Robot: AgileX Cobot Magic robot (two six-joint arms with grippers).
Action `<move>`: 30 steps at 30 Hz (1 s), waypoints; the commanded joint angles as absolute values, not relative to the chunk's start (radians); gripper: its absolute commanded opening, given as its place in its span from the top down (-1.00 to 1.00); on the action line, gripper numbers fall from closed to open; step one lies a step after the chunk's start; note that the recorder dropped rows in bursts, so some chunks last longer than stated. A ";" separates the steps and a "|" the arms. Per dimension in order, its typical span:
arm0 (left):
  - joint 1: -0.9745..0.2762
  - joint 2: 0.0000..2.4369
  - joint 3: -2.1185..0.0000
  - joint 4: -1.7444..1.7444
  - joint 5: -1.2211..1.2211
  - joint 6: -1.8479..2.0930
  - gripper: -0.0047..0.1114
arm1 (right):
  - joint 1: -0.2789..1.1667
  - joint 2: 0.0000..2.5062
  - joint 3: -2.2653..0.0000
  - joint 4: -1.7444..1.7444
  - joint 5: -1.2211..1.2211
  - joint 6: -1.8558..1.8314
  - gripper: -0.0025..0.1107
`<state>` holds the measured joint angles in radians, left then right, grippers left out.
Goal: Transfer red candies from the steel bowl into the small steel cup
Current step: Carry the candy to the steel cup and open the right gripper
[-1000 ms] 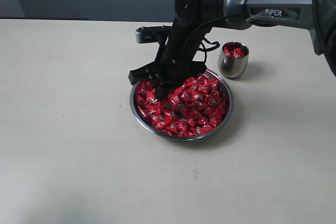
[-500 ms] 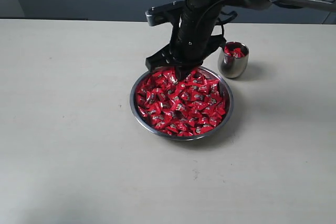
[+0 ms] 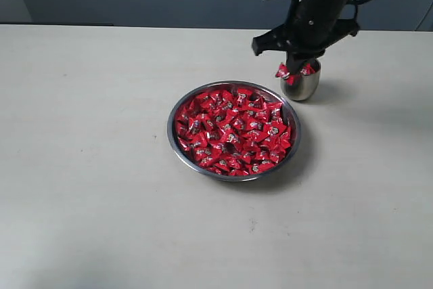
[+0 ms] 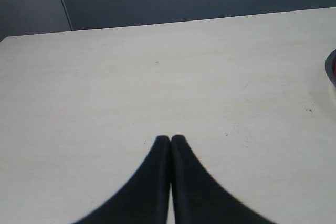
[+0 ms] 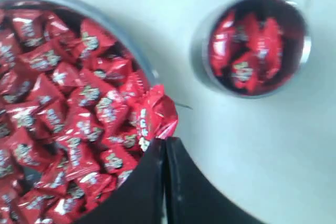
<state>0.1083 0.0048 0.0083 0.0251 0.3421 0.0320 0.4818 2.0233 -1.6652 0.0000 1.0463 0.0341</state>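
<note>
Jaws of the right gripper (image 3: 292, 71) are closed tight on one red candy (image 3: 283, 71) at the upper right of the exterior view, close beside the small steel cup (image 3: 302, 87), which already holds several, while the steel bowl (image 3: 170, 133) at centre is nearly full of red candies (image 3: 233, 130).

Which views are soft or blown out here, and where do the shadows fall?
Right wrist view: soft throughout, the red candies and small steel cup smeared, a bright glint on the cup's rim. Exterior view: fairly sharp, soft shadows right of the steel bowl and cup. Left wrist view: table crisp, jaws a featureless black.
</note>
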 commanded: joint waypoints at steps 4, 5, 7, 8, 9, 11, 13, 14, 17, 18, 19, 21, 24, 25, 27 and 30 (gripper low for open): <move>0.108 0.000 0.000 0.027 0.334 0.029 0.91 | 0.371 2.011 -1.668 -0.011 1.007 -0.013 0.97; 0.108 0.000 0.000 0.027 0.334 0.029 0.91 | 0.369 2.018 -1.681 -0.007 1.007 -0.030 0.97; 0.108 0.000 0.000 0.027 0.334 0.029 0.91 | 0.369 2.032 -1.708 -0.013 1.009 -0.034 0.97; 0.108 0.000 0.000 0.027 0.334 0.029 0.91 | 0.369 2.044 -1.727 -0.011 1.009 -0.045 0.97; 0.108 0.000 0.000 0.027 0.334 0.029 0.91 | 0.369 2.056 -1.755 -0.008 1.014 -0.054 0.97; 0.108 0.000 0.000 0.027 0.334 0.029 0.91 | 0.369 2.089 -1.795 -0.011 1.029 -0.054 0.97; 0.108 0.000 0.000 0.027 0.334 0.029 0.91 | 0.369 2.130 -1.847 -0.023 1.052 -0.056 0.97; 0.108 0.000 0.000 0.027 0.334 0.029 0.91 | 0.369 2.147 -1.873 -0.025 1.065 -0.056 0.97; 0.108 0.000 0.000 0.027 0.334 0.029 0.91 | 0.369 2.197 -1.936 -0.025 1.104 -0.056 0.97; 0.108 0.000 0.000 0.027 0.334 0.029 0.91 | 0.369 2.207 -1.950 -0.025 1.111 -0.056 0.97; 0.108 0.000 0.000 0.027 0.334 0.029 0.91 | 0.369 2.216 -1.960 -0.025 1.110 -0.056 0.97; 0.108 0.000 0.000 0.027 0.334 0.029 0.91 | 0.369 2.222 -1.969 -0.025 1.105 -0.056 0.97; 0.108 0.000 0.000 0.027 0.334 0.029 0.91 | 0.369 2.229 -1.976 -0.054 1.108 -0.056 0.97; 0.108 0.000 0.000 0.027 0.334 0.029 0.91 | 0.369 2.231 -1.976 -0.072 1.113 -0.056 0.97; 0.108 0.000 0.000 0.027 0.334 0.029 0.91 | 0.369 2.238 -1.976 -0.094 1.117 -0.053 0.97; 0.108 0.000 0.000 0.027 0.334 0.029 0.91 | 0.369 2.243 -1.976 -0.086 1.119 -0.057 0.97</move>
<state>0.1083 0.0048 0.0083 0.0251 0.3421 0.0320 0.3741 2.2366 -1.9688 -0.0776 1.1142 -0.0483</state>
